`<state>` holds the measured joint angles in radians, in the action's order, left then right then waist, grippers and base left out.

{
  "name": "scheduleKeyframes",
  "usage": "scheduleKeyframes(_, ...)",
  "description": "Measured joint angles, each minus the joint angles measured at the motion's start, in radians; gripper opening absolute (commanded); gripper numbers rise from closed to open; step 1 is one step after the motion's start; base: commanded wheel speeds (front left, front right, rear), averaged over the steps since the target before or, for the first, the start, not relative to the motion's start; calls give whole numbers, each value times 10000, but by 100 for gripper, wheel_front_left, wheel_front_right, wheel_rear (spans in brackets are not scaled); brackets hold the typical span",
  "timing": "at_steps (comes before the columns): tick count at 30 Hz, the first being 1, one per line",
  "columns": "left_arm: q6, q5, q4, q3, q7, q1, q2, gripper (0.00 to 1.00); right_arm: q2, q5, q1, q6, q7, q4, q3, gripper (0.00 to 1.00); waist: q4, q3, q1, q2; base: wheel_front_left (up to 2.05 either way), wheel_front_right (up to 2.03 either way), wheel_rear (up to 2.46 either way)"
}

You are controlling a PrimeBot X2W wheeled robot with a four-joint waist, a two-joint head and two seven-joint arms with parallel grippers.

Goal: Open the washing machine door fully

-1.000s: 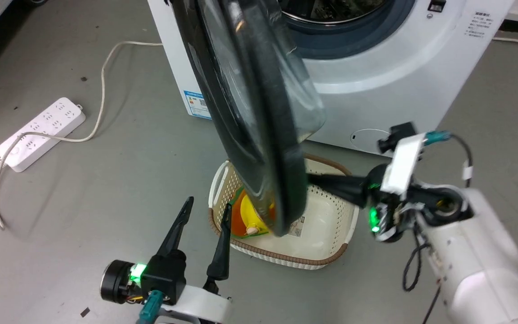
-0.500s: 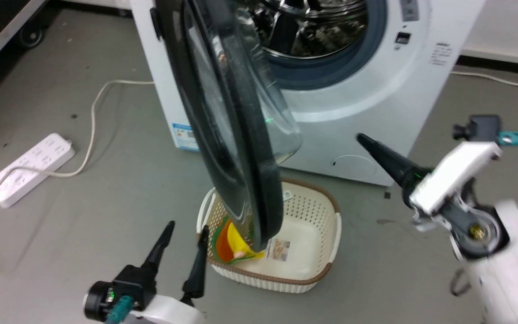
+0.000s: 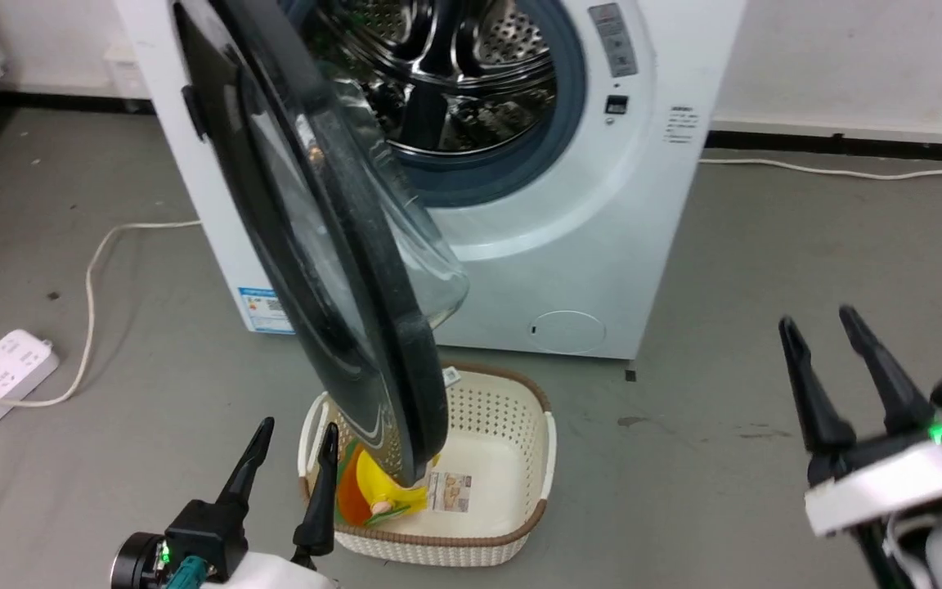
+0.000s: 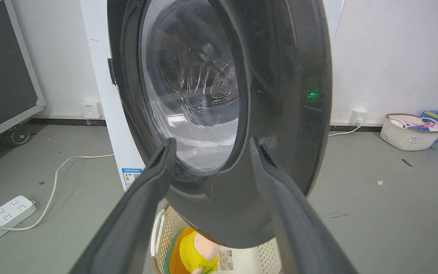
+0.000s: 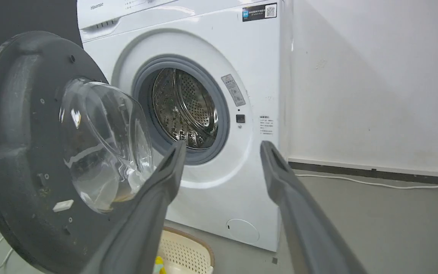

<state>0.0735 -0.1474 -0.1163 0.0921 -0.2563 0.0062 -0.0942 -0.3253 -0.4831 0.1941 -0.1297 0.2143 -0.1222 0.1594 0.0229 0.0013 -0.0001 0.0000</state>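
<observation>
Jaws apart; washing machine door (image 3: 317,245) top cropped

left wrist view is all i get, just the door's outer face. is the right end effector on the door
Observer: No. The right end effector is open and well apart from the door, off to its right in the head view.
Operator: how far open is it
Observer: It stands out roughly square to the washing machine front, leaving the drum mouth uncovered.
Operator: is my left end effector touching it
Observer: The head view shows a gap between the open left end effector and the door's lower edge.
</observation>
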Motion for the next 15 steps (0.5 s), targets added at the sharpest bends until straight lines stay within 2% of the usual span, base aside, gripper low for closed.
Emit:
scheduleKeyframes(6,0,207,155,-69,0,154,13,100,1338,1682,-1757,0,253,1014,-989,100,-242,-44,1,0,0,0,0)
scheduleKeyframes(11,-13,560,150,10,0,183,38,100,1935,2654,-2603,0,341,1333,-1312,100,-238,-36,1,0,0,0,0)
scheduleKeyframes(15,-31,663,138,128,0,316,94,100,2268,2986,-2934,0,364,1350,-1398,100,-161,-48,1,0,0,0,0)
